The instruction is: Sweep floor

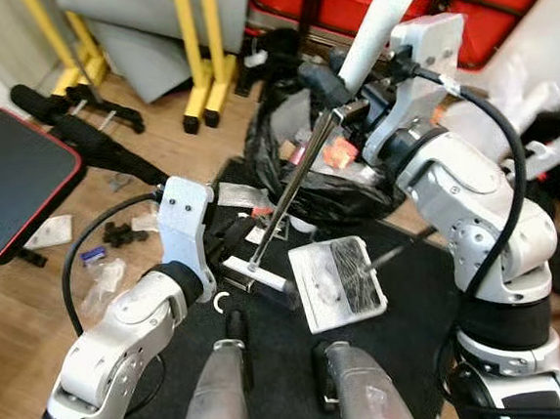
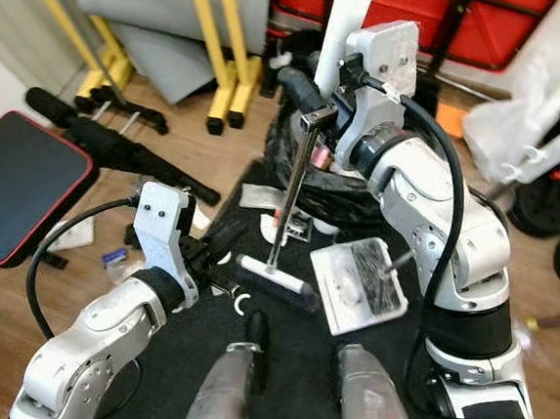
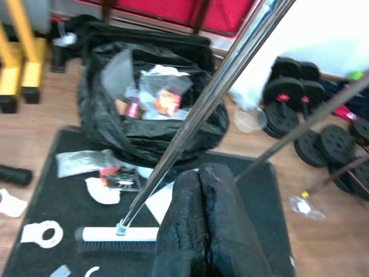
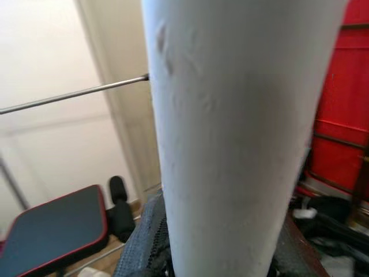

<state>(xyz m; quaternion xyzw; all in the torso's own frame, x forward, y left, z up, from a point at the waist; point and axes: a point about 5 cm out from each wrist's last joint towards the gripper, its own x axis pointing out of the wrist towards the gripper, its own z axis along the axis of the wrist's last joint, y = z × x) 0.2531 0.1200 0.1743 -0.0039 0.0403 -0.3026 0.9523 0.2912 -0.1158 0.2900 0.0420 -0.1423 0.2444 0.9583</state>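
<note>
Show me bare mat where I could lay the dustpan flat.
Bare black mat lies between the dustpan and the right arm's base. Crowded: scraps litter the mat from the broom head up to the trash bag, and the left gripper hangs over the broom side.

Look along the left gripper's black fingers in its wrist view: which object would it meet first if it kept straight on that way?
Probably the broom's metal pole: the left gripper, fingers together, points past the white bar lying on the black mat. Beyond stands the black rubbish bag. Depth is unclear.
</note>
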